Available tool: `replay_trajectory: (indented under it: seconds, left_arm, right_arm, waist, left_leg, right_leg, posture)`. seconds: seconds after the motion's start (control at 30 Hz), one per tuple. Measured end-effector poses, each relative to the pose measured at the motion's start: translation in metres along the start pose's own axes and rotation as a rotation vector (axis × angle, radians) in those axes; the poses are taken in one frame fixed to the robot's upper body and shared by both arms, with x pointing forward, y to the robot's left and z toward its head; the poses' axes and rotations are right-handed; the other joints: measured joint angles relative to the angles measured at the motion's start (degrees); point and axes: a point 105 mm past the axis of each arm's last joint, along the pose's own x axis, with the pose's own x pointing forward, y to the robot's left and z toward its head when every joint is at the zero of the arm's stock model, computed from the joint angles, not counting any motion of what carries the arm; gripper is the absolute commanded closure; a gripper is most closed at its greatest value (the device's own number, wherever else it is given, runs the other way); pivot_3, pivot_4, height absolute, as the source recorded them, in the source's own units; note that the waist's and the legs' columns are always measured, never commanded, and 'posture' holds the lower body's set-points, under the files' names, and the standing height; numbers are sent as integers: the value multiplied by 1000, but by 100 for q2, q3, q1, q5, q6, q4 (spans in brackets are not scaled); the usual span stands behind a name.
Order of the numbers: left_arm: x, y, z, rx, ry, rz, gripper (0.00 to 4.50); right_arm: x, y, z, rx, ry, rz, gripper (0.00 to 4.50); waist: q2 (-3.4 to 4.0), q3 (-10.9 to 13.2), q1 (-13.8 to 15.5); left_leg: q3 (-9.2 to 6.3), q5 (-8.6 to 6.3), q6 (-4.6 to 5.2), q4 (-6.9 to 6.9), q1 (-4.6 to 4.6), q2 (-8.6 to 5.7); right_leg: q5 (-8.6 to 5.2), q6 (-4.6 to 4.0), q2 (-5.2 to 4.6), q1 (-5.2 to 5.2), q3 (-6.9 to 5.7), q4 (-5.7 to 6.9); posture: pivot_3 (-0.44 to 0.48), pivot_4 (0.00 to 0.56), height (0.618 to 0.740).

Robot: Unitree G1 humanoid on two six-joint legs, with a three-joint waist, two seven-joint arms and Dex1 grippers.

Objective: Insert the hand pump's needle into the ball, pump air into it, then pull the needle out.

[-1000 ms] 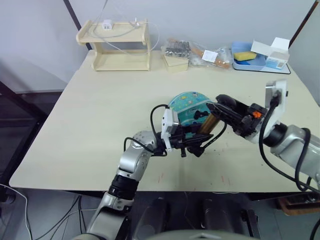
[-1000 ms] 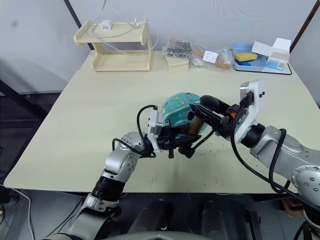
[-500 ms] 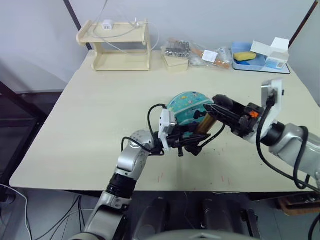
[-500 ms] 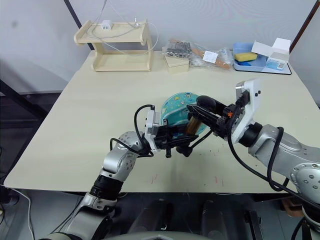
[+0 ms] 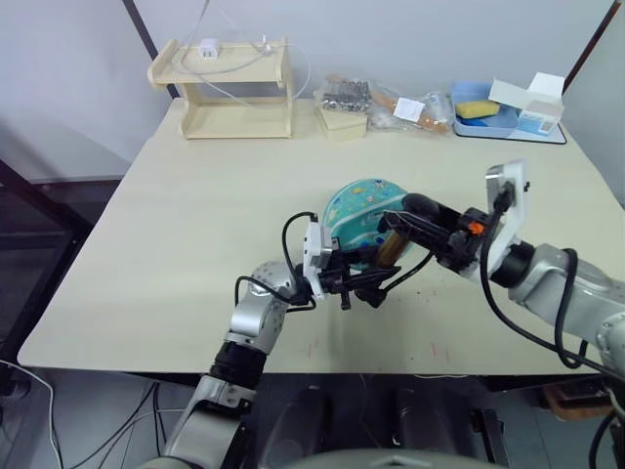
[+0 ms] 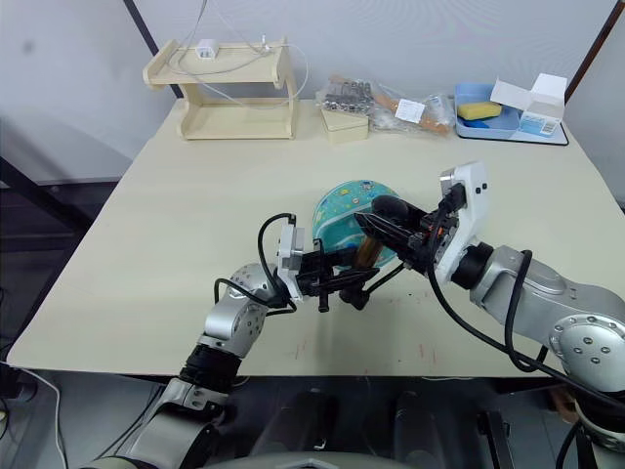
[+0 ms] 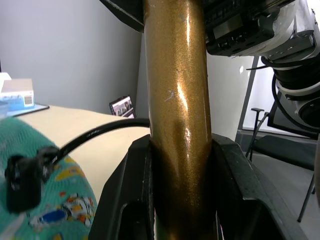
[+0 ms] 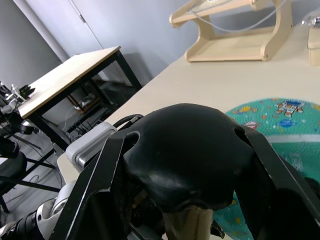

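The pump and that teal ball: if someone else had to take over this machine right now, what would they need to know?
Left hand: shut on the hand pump, clamping its gold barrel.
Right hand: shut on the black T-handle at the pump's top.
The ball rests on the table, right behind the pump. The black hose runs to a small black fitting sitting against the ball's skin; the needle itself is too small to make out, so check whether it is seated.
Done: pump gripped by both hands, fitting at the ball.
Left: confirm insertion, pump, then pull the needle out.
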Motion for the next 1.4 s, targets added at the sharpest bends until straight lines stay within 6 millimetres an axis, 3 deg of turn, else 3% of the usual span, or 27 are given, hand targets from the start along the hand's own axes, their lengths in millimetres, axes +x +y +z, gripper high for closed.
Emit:
replay_trajectory:
  seconds: [0.1,0.17,0.47,0.63,0.8,0.9,0.97,1.17,1.4]
  left_arm:
    - [-14,2,-13,-75,80,37,344]
    - [-17,2,-9,-71,108,31,0]
    - [-32,-3,6,-71,243,32,0]
    - [-47,-6,-5,-64,328,36,0]
    - [-48,-6,-22,-44,379,44,0]
    - [-47,-8,-26,-46,370,48,801]
    - [-46,-9,-27,-49,366,49,847]
    - [-31,-14,-19,-38,339,21,847]
    - [6,-4,-6,1,340,-43,847]
  right_arm:
    - [2,8,11,-73,-16,26,2383]
    - [2,7,9,-88,-5,20,2383]
    - [9,10,2,-194,99,28,2383]
    - [15,12,-4,-246,157,47,2383]
    - [20,14,-5,-256,168,70,2383]
    - [21,16,-6,-252,172,88,2383]
    - [21,17,-7,-248,172,98,2383]
    - [21,23,-9,-243,183,145,2383]
    - [22,29,-11,-241,185,187,2383]
  waist:
    - [6,2,-57]
    - [7,2,-83]
    - [11,3,-96]
    - [12,3,-103]
    - [11,4,-88]
    - [11,4,-98]
    - [11,4,-95]
    - [11,4,-90]
    - [9,4,-108]
  left_leg:
    - [-15,-2,4,-6,-1,3]
    - [-16,1,-2,-9,-1,6]
    - [-13,6,-9,-11,4,9]
    - [-10,6,-9,-15,1,9]
    - [-10,6,-8,-15,-6,9]
    - [-10,6,-9,-16,-7,9]
    - [-11,6,-9,-16,-11,10]
    - [-9,5,-7,-15,-13,8]
    - [-9,6,-8,-14,-13,5]
  right_leg:
    - [0,-5,5,-2,-13,1]
    - [2,-11,7,-5,-12,4]
    - [5,-18,11,-9,-5,14]
    - [5,-18,11,-13,-2,7]
    - [6,-17,7,-13,-4,-2]
    - [6,-17,7,-16,-3,-5]
    - [6,-17,6,-18,-4,-8]
    - [6,-16,3,-17,-4,-12]
    - [7,-15,6,-17,-6,-9]
  posture:
    - [0,150,740]
    - [0,150,740]
    - [0,150,740]
    - [0,150,740]
    - [0,150,740]
    - [0,150,740]
    - [0,150,740]
    - [0,150,740]
    - [0,150,740]
